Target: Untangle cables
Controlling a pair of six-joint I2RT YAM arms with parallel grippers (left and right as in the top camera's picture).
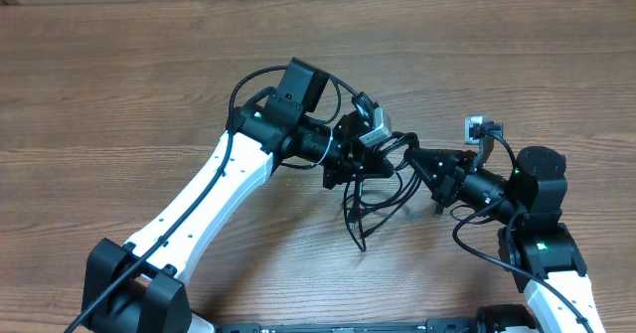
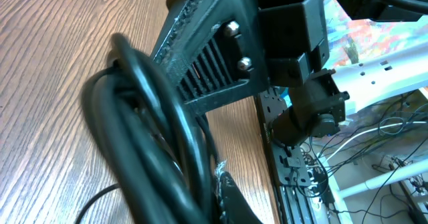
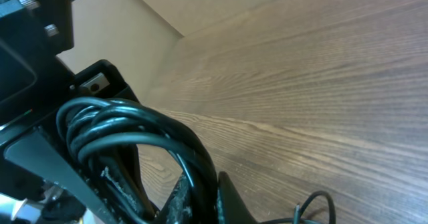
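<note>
Above grained wood table (image 3: 301,83), glossy black cables (image 3: 134,127) bunched in loops

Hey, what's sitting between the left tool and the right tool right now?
Only the cables: a black bunch bridging the left tool and the right tool, with loose loops hanging below. The overhead view shows it.

cables (image 3: 134,134): I see smooth, glossy black sheathing
table (image 1: 119,65): matt wood grain, to my eye
left arm (image 1: 214,189): smooth white shell, plastic-looking
screws (image 2: 232,29): shiny metal
</note>
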